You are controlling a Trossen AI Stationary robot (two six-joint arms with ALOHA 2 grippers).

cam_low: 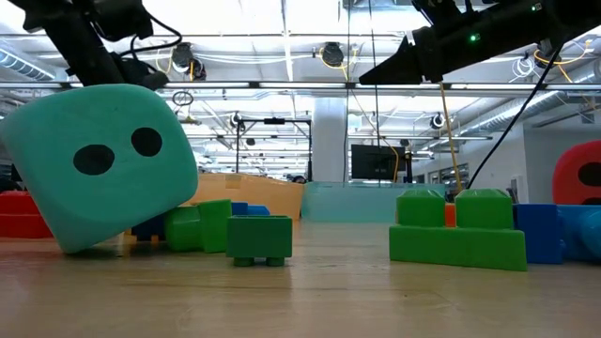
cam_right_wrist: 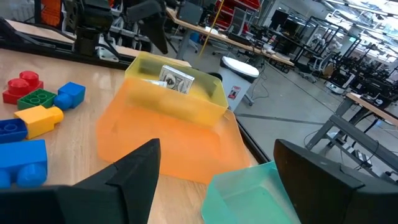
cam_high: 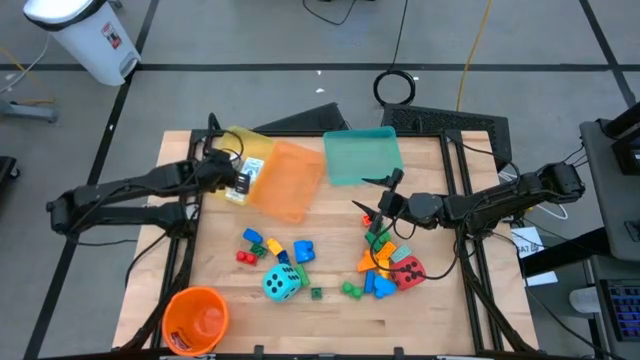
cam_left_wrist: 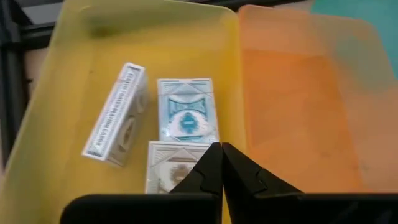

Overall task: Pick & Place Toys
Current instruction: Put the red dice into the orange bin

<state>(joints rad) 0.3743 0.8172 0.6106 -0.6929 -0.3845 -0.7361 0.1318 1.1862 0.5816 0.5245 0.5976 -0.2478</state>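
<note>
Three white picture-card boxes point(cam_left_wrist: 177, 115) are seen lying in the translucent yellow tray point(cam_left_wrist: 68, 68) near the desk's far left corner; their print cannot be read. The left gripper point(cam_left_wrist: 222, 163) is held shut above them. The right gripper point(cam_high: 383, 197) is held apart, empty, above coloured plastic bricks point(cam_high: 385, 262) by the right edge.

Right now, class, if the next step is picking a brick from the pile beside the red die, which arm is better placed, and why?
The right. Its open gripper is held high up near that brick pile by the red die. The left gripper is shut over the yellow tray, across the table.
</note>
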